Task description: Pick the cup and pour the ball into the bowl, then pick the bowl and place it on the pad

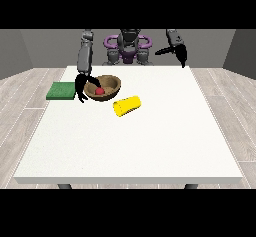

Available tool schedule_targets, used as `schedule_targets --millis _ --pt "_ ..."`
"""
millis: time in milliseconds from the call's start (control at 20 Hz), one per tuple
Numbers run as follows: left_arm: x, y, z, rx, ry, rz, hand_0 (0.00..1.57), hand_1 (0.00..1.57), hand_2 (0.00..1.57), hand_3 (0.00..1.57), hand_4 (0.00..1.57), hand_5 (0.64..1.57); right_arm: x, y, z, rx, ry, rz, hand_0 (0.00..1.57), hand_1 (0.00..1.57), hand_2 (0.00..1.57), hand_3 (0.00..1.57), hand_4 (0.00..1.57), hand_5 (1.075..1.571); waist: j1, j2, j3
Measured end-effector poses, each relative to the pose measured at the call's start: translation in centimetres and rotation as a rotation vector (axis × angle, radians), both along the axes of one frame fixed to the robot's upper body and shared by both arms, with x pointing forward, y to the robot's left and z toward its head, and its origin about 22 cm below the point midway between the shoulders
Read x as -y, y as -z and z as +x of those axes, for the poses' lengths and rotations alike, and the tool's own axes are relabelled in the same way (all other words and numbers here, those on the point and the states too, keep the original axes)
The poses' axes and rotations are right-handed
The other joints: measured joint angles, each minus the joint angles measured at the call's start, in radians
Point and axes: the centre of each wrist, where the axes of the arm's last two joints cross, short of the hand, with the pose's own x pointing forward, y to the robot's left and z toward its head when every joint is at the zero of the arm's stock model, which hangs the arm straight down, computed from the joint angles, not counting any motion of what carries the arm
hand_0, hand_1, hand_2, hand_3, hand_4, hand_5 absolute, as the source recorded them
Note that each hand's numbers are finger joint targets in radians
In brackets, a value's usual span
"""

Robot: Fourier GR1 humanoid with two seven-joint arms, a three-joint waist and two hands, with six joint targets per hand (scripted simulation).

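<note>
A brown bowl (104, 87) stands on the white table (135, 146) left of the middle, with a red ball (99, 90) inside it. A yellow cup (127, 105) lies on its side just in front and to the right of the bowl. A green pad (61, 90) lies flat at the table's left edge. The hand at the view's left (81, 88) is at the bowl's left rim, its fingers curled around that rim. The hand at the view's right (180, 53) hangs raised above the table's far right edge, fingers relaxed and holding nothing.
The robot's torso (128, 48) stands behind the far edge. Wooden floor surrounds the table.
</note>
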Motion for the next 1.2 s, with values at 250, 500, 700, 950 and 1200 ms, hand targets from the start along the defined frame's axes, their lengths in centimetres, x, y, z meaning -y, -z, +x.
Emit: schedule_targets --millis 250,500,700,950,1200 --pt "1.0 -0.3 0.1 0.012 0.045 0.001 0.0 0.0 0.0 0.0 0.76 1.507 1.7 -0.4 -0.5 -0.084 0.098 -0.277 1.57 1.57 1.57 1.4 0.92 1.565 0.047 0.006 -0.0132" --pt "0.0 1.4 0.1 -0.066 0.037 -0.012 0.0 0.0 0.0 0.0 0.96 1.422 1.1 -0.3 -0.3 -0.288 0.143 -0.364 1.57 1.57 1.57 0.95 0.87 1.567 0.049 -0.073 0.0038" --pt "-3.1 4.7 -0.4 -0.169 -0.047 -0.038 0.0 0.0 0.0 0.0 1.0 1.41 -0.2 -1.4 1.1 -0.445 0.116 -0.375 1.57 1.57 1.57 0.86 0.82 1.564 -0.026 -0.174 0.0185" --pt "-6.2 8.1 -1.8 -0.274 -0.141 -0.048 0.0 0.0 0.0 0.0 1.0 1.407 -1.9 -5.1 4.0 -0.545 0.048 -0.386 1.57 1.57 1.57 0.74 0.81 1.567 -0.121 -0.282 0.0253" --pt "-7.0 8.3 -2.3 -0.288 -0.18 -0.055 0.0 0.0 0.0 0.0 1.02 1.424 1.5 -6.6 3.6 -0.563 0.051 -0.341 1.57 1.57 1.57 0.68 0.79 1.57 -0.158 -0.289 0.0282"
